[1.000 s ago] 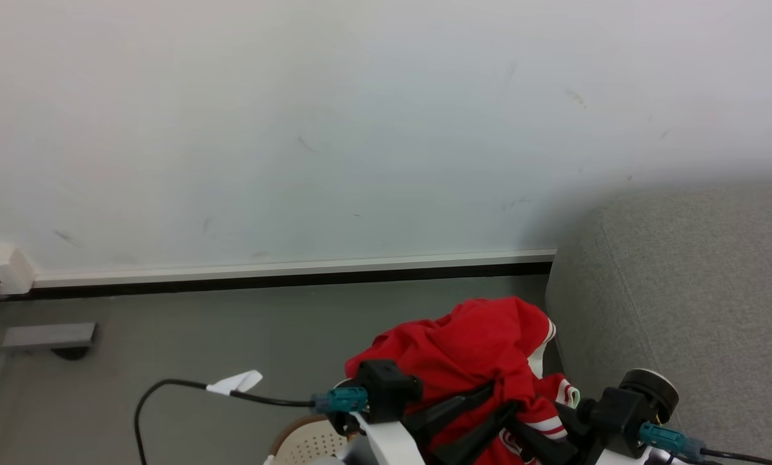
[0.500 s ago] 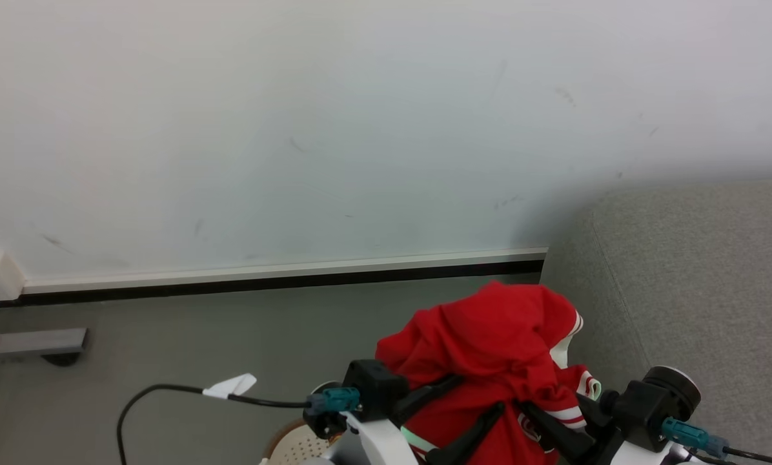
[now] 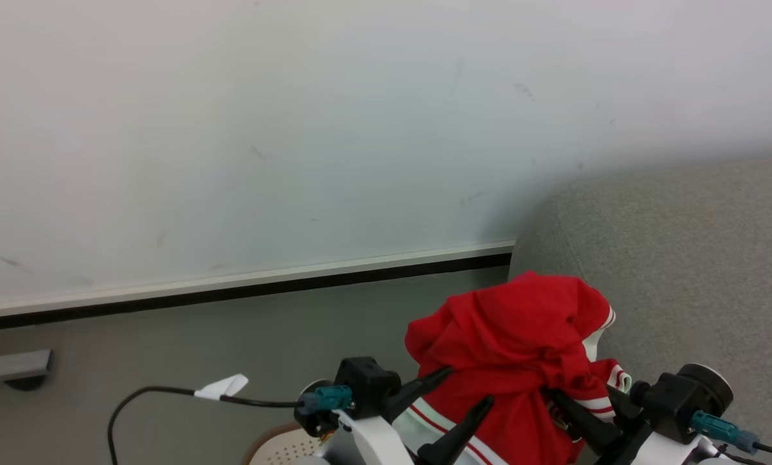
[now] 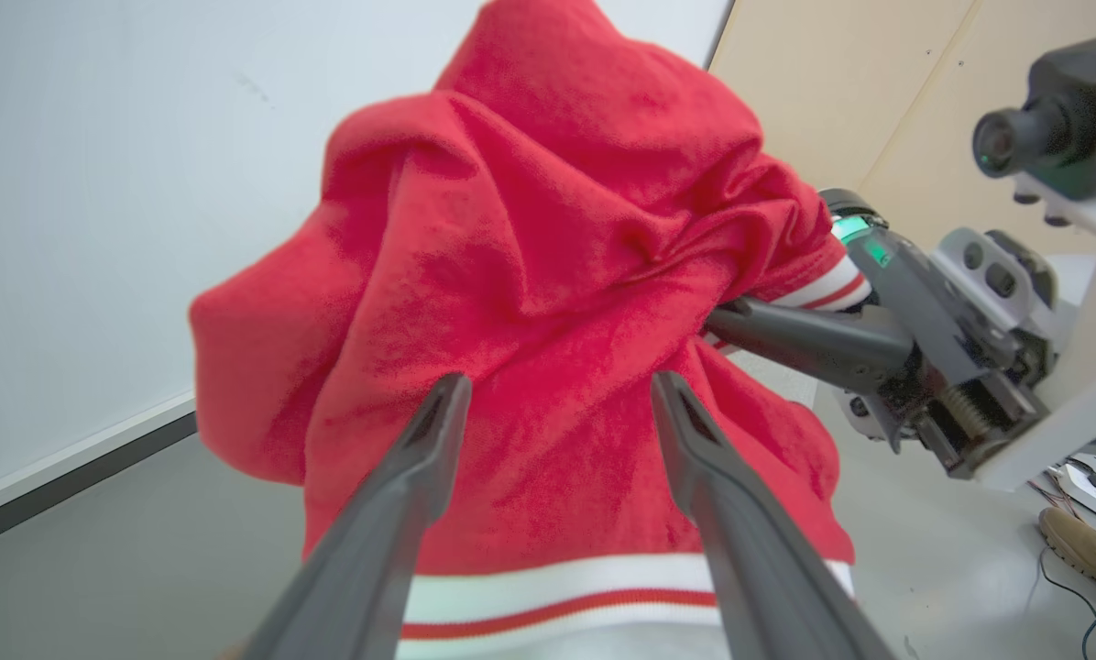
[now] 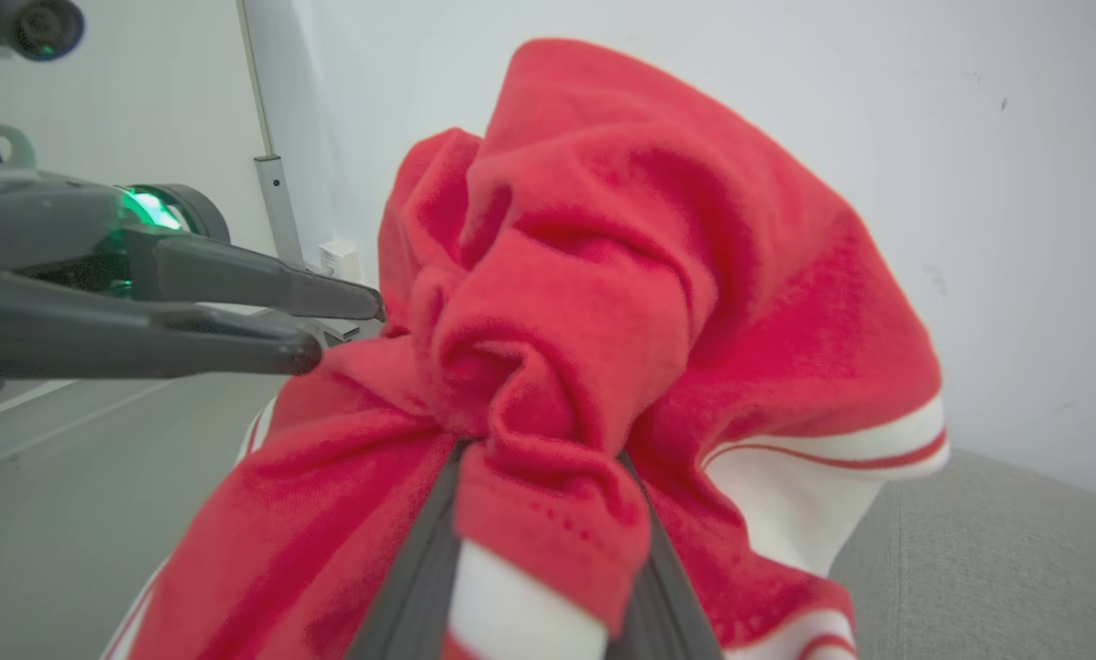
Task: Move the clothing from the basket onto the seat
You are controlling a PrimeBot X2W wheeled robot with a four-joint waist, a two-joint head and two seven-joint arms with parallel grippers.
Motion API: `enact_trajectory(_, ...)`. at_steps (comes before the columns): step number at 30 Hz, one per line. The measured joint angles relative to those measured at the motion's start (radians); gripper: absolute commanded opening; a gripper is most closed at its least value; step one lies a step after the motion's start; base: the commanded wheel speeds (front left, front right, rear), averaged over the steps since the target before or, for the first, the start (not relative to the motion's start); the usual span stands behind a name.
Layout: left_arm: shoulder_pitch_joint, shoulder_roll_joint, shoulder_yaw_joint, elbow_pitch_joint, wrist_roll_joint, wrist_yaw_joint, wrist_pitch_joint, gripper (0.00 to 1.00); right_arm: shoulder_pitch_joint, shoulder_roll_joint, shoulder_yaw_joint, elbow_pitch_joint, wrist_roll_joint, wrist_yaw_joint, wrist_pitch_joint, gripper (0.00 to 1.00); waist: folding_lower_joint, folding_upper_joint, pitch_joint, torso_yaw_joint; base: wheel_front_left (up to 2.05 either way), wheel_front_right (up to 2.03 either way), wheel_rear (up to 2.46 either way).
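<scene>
The red clothing (image 3: 508,336) hangs bunched in the air, its white striped trim (image 4: 557,591) at the bottom. My right gripper (image 3: 570,403) is shut on it, with a fold squeezed between the fingers (image 5: 543,458). My left gripper (image 3: 469,385) is open, and its two fingers (image 4: 438,440) rest against the fabric's left side without pinching it. The clothing overlaps the left end of the grey seat (image 3: 683,258). Below it, a small part of the cream basket (image 3: 283,449) with its brown rim peeks out at the bottom edge.
A white wall with a dark skirting board (image 3: 244,290) runs behind. A black cable with a white tag (image 3: 221,387) hangs from my left gripper's camera; on the grey floor is a grey metal foot (image 3: 11,365). A tan shoe (image 4: 1084,545) stands on the floor.
The head view has swung right, so more of the seat shows. My right gripper and the clothing have moved right towards the seat's end.
</scene>
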Motion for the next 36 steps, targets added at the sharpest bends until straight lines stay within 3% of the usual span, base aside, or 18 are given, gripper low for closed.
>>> enact_trajectory(36, -0.025, 0.011, -0.006, 0.0, -0.003, 0.008, -0.008, 1.0, 0.053, -0.023, -0.118, -0.036, -0.039, 0.0, 0.009, 0.0, 0.0, 0.0, 0.03, -0.262, 0.0, 0.0, 0.0)
